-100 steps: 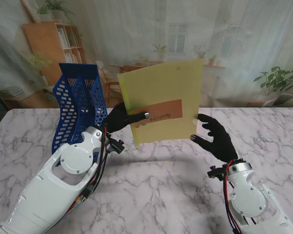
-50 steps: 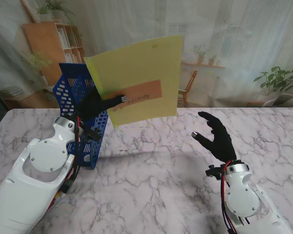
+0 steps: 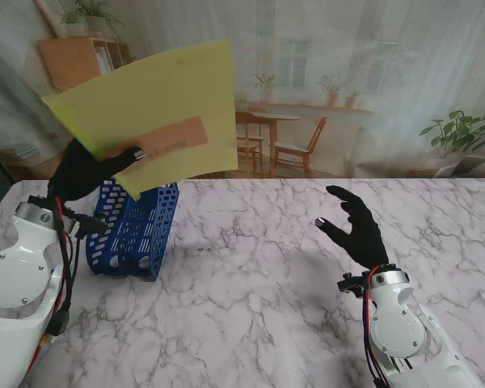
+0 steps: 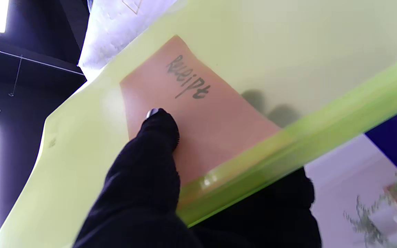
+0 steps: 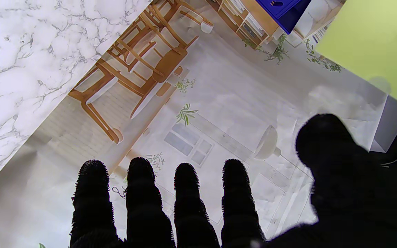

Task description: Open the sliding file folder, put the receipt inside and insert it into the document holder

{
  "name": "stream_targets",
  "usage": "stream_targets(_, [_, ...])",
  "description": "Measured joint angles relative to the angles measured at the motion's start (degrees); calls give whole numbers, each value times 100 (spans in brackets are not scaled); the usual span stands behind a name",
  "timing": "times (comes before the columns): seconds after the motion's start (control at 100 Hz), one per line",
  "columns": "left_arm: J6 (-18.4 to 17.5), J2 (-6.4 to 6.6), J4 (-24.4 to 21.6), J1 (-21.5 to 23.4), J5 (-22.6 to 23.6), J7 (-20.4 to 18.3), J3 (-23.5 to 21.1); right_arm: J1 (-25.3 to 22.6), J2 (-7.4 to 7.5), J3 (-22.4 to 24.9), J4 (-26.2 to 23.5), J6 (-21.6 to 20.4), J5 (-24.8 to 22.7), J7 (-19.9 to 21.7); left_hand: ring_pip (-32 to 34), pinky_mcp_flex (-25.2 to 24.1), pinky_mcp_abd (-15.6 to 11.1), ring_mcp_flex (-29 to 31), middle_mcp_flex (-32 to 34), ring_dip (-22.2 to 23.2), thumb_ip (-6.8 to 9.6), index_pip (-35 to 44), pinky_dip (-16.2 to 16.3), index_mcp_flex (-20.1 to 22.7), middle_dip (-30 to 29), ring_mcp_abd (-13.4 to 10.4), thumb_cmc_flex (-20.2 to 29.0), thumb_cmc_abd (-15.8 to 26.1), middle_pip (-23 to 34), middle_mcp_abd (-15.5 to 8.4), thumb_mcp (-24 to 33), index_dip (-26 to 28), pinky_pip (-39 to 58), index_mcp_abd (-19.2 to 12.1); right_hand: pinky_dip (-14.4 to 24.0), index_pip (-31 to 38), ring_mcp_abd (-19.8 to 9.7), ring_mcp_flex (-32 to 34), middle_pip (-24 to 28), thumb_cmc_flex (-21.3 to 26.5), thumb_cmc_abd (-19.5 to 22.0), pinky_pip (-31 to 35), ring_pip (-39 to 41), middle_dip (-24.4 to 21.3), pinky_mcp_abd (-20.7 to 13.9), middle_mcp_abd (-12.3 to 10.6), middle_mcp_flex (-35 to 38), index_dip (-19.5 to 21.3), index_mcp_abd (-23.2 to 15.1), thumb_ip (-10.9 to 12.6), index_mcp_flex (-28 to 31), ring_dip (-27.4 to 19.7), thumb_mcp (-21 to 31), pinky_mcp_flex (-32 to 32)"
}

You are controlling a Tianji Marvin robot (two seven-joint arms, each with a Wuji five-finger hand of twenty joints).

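Our left hand (image 3: 85,171) is clamped on the folder (image 3: 145,105), holding it in the air over the holder (image 3: 137,226) at the left side of the desk (image 3: 259,267). The folder is yellow-green and translucent, tilted so its far corner rises toward the right, and its lower edge hangs just over the holder's open top; we cannot tell whether the two touch. The receipt (image 3: 166,141) sits inside the folder, an orange slip showing through the sheet. In the left wrist view our thumb (image 4: 157,137) presses on the folder right over the receipt, where the handwritten word is legible, and the other fingers lie behind the sheet, their shadows showing through it. The folder's green slide bar (image 4: 288,141) runs along the edge next to the hand. The holder is a blue perforated plastic rack standing upright on the marble desk, just beside our left wrist. Our right hand (image 3: 354,228) hangs over the right half of the desk, well apart from the folder, fingers spread and holding nothing. The right wrist view shows its four fingers (image 5: 188,193) separated, with a corner of the folder (image 5: 374,44) far off.
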Motion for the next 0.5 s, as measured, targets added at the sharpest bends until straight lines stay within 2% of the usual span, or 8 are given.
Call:
stream_targets(0.1, [-380,-4,14,142,155,245,-299,-5,0,-8,-19,57,8,12,44,84,0,64,0,0,0,0,-19,0,-17,0,0,0,0,0,0,0,74,0,33,0,0,0,0,0,0,-69,0,1,-1,0,0,0,0,8,0,0,-2,22])
stream_targets(0.18, [-677,-25,81,220,491,595,-527,-7,0,-20,-40,115,33,28,69,161,0,116,0,0,0,0,-20,0,-20,-11,-1,0,1,0,0,0,175,0,81,0,0,0,4,0,0,-125,0,1,-1,0,0,0,0,9,0,0,-7,23])
stream_targets(0.33, [-794,-106,256,345,545,1116,-812,-6,-1,-39,-65,193,75,64,104,168,0,116,0,-2,0,0,-21,0,-27,-11,-1,0,3,0,0,-9,213,1,153,0,-1,0,21,4,60,-210,0,2,-2,45,0,-1,0,9,0,0,-18,24])
stream_targets(0.5, [-966,-215,558,411,1006,1748,-970,-6,-1,-55,-95,272,126,102,116,168,0,116,0,-4,0,-1,-22,0,-74,-11,-1,0,5,0,0,-67,214,29,266,0,-1,0,25,5,130,-308,0,4,-2,48,0,-1,0,9,0,0,-68,33])
